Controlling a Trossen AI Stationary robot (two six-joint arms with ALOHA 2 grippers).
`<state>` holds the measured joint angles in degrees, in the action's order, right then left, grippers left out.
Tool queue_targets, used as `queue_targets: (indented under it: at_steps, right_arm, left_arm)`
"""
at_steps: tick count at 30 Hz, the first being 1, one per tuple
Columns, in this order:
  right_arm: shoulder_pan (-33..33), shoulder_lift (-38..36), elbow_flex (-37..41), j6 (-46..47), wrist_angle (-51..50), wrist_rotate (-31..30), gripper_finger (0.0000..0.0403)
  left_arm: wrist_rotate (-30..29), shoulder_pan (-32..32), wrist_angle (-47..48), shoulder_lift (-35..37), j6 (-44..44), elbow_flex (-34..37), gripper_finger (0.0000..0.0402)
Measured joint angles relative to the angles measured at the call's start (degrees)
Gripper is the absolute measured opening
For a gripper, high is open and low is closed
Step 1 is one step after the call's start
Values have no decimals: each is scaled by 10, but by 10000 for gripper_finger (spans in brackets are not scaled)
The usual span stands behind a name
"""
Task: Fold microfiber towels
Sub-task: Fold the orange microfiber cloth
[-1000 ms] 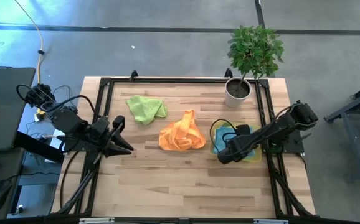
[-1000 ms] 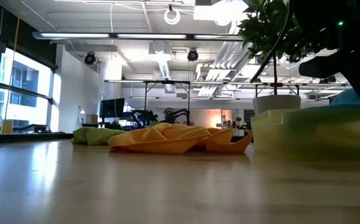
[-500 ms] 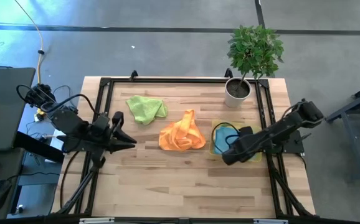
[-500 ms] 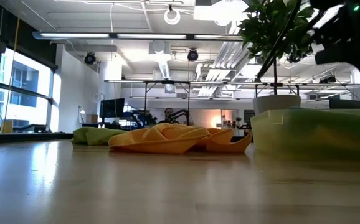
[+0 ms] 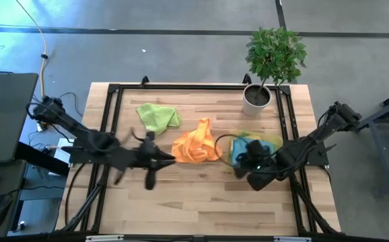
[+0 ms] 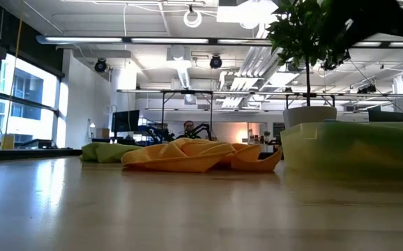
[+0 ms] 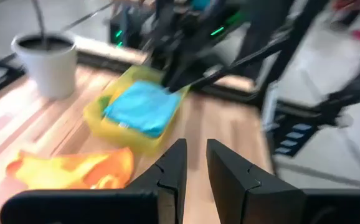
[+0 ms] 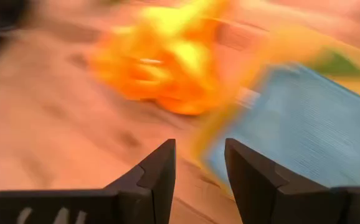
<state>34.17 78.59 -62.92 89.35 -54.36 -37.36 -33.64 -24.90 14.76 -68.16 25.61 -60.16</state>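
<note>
Wooden tabletop (image 5: 201, 195), black-framed; open workshop room beyond.
Left gripper (image 5: 155, 160) jaws narrowly parted, empty, orange towel (image 5: 196, 144) just ahead; right gripper (image 5: 247, 163) jaws apart, empty, above teal towel (image 5: 245, 148); green towel (image 5: 158, 117), plant pot (image 5: 256, 99) farther.

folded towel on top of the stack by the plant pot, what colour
Teal blue: the folded microfiber towel tops the stack, clearest in the left wrist view.

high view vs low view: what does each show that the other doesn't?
Only the high view: the left pincer beside the orange towel, the right pincer over the blue towel, and the table's dark frame.
Only the low view: the room behind, with benches and ceiling lights.
Both: orange towel, green towel, the yellow-green stack and the potted plant.
</note>
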Motion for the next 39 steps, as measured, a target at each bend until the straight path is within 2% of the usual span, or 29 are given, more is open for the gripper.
queue_targets:
  at_steps: [5, 8, 16, 20, 26, 34, 39]
  right_arm:
    - [0, 20, 0, -250, 160, -16, 129]
    - [0, 28, 0, -317, 195, 0, 129]
    - [0, 27, 0, -376, 187, 47, 129]
    - [-5, 27, 0, -409, 186, 47, 129]
    - [-24, 27, 0, -431, 161, 48, 129]
    - [-48, 27, 0, -433, 123, 62, 129]
    - [-60, 26, 0, -430, 92, 63, 129]
  left_arm:
    - [46, 46, 0, -72, 12, 0, 53]
    - [65, 66, -13, -122, 12, 0, 57]
    - [82, 103, -28, -235, -10, 0, 113]
    - [103, 112, -59, -283, -75, 0, 135]
    - [122, 127, -99, -345, -126, 0, 140]
    - [123, 167, -122, -398, -122, -1, 140]
    - [152, 191, -117, -420, -97, 0, 140]
